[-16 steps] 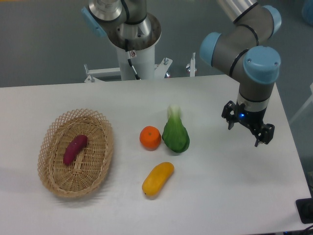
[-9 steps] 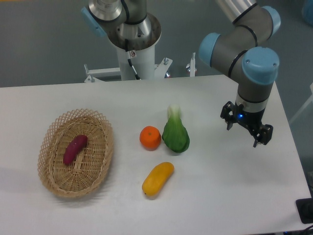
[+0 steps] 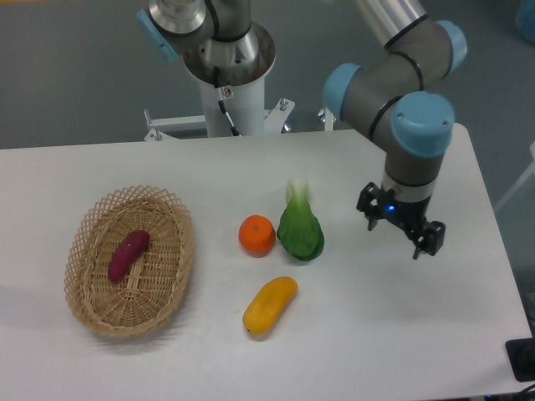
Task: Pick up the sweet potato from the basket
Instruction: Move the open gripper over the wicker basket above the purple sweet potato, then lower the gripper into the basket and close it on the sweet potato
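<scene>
Open and empty, the end effector (image 3: 400, 228) hangs over the right part of the white tabletop (image 3: 376, 334), its 2 dark fingers spread apart and pointing down, a small blue light glowing on its body. It sits to the right of the green leafy vegetable (image 3: 300, 228) and well apart from the basket (image 3: 94, 309). Above it rise the arm's grey links and light-blue joint caps.

At the left of the tabletop lies the oval wicker basket, with the sweet potato (image 3: 128, 254) inside it, lying at a slant on the woven bottom, closer to the left wall. Nothing touches the sweet potato.

Near the middle of the tabletop, an orange (image 3: 257, 235) sits just beside the green leafy vegetable, on its left; whether the 2 touch is hard to tell. A yellow mango (image 3: 270, 305) lies below them, nearer the camera, tilted and apart from both. Behind the tabletop stands the arm's white pedestal (image 3: 231, 104).
</scene>
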